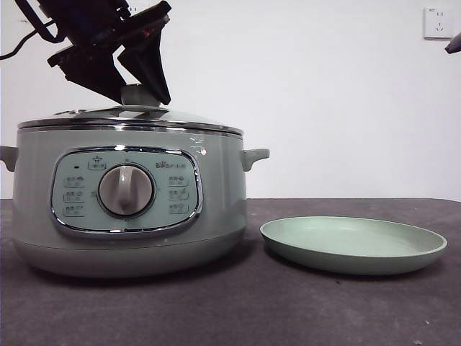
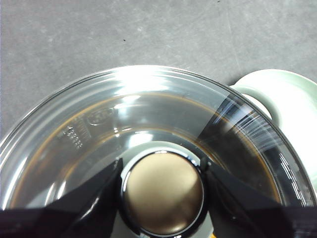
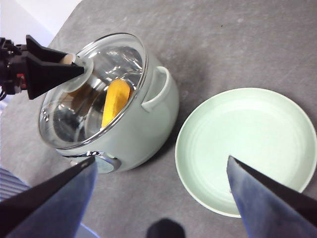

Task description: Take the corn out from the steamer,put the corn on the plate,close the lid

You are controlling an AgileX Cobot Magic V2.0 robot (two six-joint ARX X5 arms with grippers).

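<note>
The steamer (image 1: 216, 187) stands on the left of the dark table, its glass lid (image 1: 180, 119) resting on the rim. My left gripper (image 1: 140, 99) comes down from above and is shut on the lid's knob (image 2: 163, 193), one jaw touching each side. Through the glass in the right wrist view, the yellow corn (image 3: 115, 101) lies inside the steamer (image 3: 148, 124). The pale-green plate (image 1: 353, 245) sits empty to the steamer's right. High above the plate (image 3: 247, 148) and the pot, my right gripper (image 3: 161, 159) hangs open and holds nothing.
A steamer side handle (image 1: 253, 156) sticks out toward the plate. A white wall with a socket (image 1: 438, 21) closes off the back. The waiting arm shows only as a black tip (image 1: 454, 43) at the top right corner.
</note>
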